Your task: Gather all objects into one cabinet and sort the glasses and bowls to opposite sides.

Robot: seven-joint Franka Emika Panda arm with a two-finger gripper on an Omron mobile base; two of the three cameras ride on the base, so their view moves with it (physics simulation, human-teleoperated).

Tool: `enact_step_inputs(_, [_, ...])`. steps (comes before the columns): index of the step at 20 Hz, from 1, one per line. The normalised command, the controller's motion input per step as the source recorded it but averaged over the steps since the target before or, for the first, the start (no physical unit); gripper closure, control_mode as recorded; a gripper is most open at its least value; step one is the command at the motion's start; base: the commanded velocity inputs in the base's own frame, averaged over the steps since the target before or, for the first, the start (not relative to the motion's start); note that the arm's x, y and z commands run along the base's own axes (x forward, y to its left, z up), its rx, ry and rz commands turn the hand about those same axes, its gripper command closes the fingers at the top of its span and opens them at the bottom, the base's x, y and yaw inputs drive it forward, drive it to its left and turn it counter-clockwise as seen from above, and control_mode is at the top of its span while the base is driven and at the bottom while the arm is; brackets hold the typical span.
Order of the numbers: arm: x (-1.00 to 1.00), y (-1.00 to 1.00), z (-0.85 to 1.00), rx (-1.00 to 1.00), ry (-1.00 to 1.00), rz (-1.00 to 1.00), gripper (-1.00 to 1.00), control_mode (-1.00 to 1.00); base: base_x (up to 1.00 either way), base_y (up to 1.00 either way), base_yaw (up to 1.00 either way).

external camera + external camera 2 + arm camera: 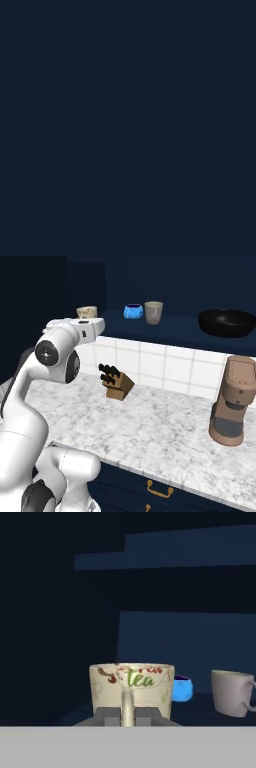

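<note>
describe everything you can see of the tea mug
The tea mug is cream and mottled, with red marks and green "tea" lettering. Its loop handle faces the hand camera, and the gripper is shut on that handle. It stands upright in the dark cabinet, left of the blue bowl and grey mug.

Cream "tea" mug [131, 691] upright on shelf
</note>
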Motion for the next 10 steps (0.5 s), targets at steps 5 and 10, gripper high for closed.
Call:
enact_step_inputs(5, [0.09, 0.00, -0.39, 0.07, -0.12, 0.00, 1.00, -1.00, 0.00, 0.00, 0.00])
enact_step_inputs(10, [0.43, 0.00, -0.32, 0.08, -0.18, 0.00, 1.00, -1.00, 0.00, 0.00, 0.00])
